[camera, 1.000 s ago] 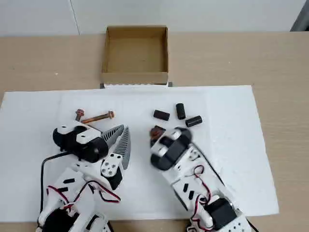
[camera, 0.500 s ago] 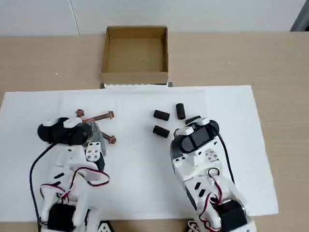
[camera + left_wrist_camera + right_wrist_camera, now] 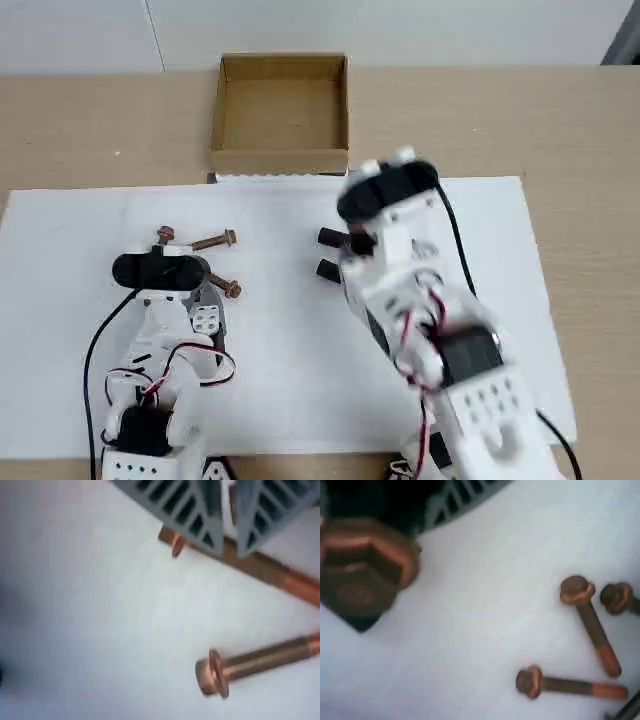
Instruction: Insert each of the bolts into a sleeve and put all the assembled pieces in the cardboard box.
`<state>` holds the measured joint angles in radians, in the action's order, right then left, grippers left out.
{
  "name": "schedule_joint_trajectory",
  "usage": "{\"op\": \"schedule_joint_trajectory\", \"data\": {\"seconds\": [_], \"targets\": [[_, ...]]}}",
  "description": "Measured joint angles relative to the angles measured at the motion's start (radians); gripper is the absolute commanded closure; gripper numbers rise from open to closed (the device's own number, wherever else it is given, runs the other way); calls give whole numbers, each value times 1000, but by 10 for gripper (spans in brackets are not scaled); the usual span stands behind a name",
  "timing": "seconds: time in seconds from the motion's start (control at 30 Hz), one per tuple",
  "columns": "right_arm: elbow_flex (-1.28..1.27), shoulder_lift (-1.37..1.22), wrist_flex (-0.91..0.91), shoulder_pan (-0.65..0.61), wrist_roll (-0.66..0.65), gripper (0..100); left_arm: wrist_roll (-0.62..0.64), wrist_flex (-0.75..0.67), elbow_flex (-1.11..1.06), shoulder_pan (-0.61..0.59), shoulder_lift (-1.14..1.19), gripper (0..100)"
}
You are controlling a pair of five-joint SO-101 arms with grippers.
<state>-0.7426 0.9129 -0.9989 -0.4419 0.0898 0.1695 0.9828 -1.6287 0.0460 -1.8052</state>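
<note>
Cardboard box (image 3: 282, 160): open on top, with nothing inside; it stands on the wooden table (image 3: 90, 120), at the far edge of the white paper (image 3: 300, 380).
Left gripper (image 3: 229, 547): low over the paper in front of the box, on the side of its left corner and well apart from it. The grey fingers (image 3: 195, 515) are drawn almost together, with only a thin slit between them.
First bolt (image 3: 272, 572): copper colour, lying flat on the paper, with its shank just under the left fingertips.
Second bolt (image 3: 250, 665): flat on the paper near the first bolt, not touching it.
Loose bolts (image 3: 212, 241): three in all, grouped in front of the box's left corner, between the box and the left arm.
Right gripper (image 3: 395, 520): above the paper in front of the box's right corner, nearer to the box than the left gripper; it is clamped on the held bolt.
Held bolt (image 3: 362, 570): copper, with its hexagonal head turned to the wrist camera.
Black sleeves (image 3: 331, 237): two show beside the right arm (image 3: 390, 195), lying on the paper in front of the box's front wall; the arm hides part of them.
</note>
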Motion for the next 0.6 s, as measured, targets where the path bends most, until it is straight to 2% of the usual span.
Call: {"op": "schedule_joint_trajectory", "data": {"seconds": [0.27, 0.6], "targets": [[270, -414, 124, 2, -38, 995, 0, 0, -29, 0, 0, 994], [724, -882, 161, 94, -57, 995, 0, 0, -29, 0, 0, 994]]}}
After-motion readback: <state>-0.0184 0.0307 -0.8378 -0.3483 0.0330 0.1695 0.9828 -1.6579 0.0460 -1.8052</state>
